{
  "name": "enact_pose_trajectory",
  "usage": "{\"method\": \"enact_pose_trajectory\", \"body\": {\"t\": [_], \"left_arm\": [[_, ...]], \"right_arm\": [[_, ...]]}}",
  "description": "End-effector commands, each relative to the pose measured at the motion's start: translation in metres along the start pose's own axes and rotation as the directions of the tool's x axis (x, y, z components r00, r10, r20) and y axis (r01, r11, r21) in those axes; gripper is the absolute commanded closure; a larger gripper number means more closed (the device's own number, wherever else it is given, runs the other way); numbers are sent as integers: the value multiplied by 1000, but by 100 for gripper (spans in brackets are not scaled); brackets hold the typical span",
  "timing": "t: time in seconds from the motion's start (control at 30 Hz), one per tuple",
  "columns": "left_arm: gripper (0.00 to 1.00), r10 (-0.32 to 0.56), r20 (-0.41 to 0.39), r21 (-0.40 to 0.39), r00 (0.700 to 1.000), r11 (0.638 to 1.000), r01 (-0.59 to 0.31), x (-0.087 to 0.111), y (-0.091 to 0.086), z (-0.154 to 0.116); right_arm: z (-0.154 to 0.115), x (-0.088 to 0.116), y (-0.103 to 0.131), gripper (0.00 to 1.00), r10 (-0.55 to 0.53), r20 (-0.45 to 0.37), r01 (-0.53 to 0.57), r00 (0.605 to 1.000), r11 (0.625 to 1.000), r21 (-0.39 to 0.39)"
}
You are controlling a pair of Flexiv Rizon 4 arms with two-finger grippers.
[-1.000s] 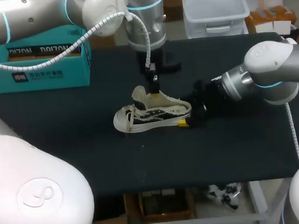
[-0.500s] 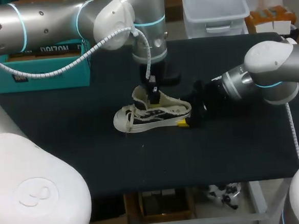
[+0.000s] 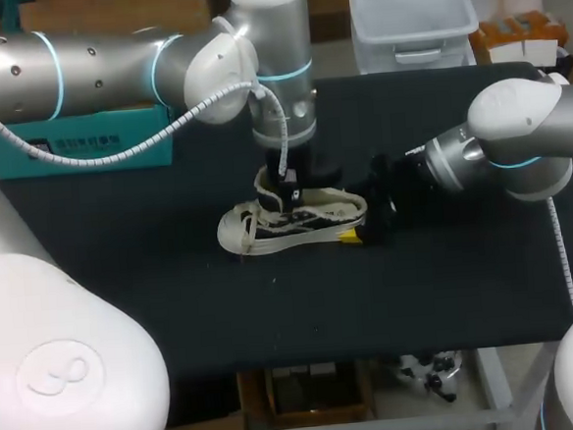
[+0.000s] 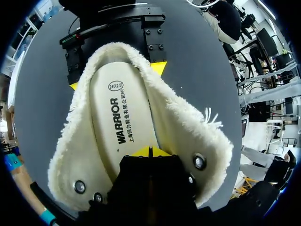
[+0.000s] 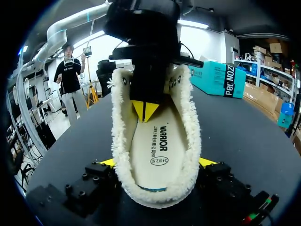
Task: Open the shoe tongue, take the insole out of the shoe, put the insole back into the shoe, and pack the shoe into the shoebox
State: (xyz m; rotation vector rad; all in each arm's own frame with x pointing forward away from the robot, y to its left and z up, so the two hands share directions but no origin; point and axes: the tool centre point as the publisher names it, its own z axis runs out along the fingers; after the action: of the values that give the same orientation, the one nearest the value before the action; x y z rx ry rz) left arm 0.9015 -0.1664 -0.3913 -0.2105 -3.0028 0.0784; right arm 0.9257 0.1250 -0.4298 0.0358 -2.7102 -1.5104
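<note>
Our left pincer (image 4: 150, 151) stands tip-down inside the shoe (image 3: 297, 219), its yellow tips pressed together on the insole (image 4: 117, 117) near the toe end; we see nothing caught between them. Our right pincer (image 5: 157, 163) is spread wide and straddles the shoe's heel, one tip low on each side by the sole. The shoe rests on its sole at the middle of the tabletop (image 3: 420, 294), toe toward our left, with the insole flat inside it. The shoebox (image 3: 12, 160) sits well apart at the far left.

We judge the step in hand to be lifting the insole out. Closed tips resting on a flat insole have no hold. So we would part them slightly, work one tip under the insole's edge by the fleece wall, and close. Then we would draw up and back toward the heel so the insole bends free of the toe. The right pincer should pin the heel down firmly, or the whole shoe may rise too.

We count one tabletop, one shoebox, one shoe, one insole and two pincers.
</note>
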Motion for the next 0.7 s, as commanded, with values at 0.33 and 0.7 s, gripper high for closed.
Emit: {"method": "enact_pose_trajectory", "body": {"t": [0.33,0.7], "left_arm": [[100,-37,-1,1,999,999,37,18,-3,7],[100,-81,70,-38,994,996,83,16,-7,30]], "right_arm": [[0,1,-4,100,-1,0,1,1000,1000,-4],[0,1,-4,100,-1,0,1,1000,1000,-4]]}}
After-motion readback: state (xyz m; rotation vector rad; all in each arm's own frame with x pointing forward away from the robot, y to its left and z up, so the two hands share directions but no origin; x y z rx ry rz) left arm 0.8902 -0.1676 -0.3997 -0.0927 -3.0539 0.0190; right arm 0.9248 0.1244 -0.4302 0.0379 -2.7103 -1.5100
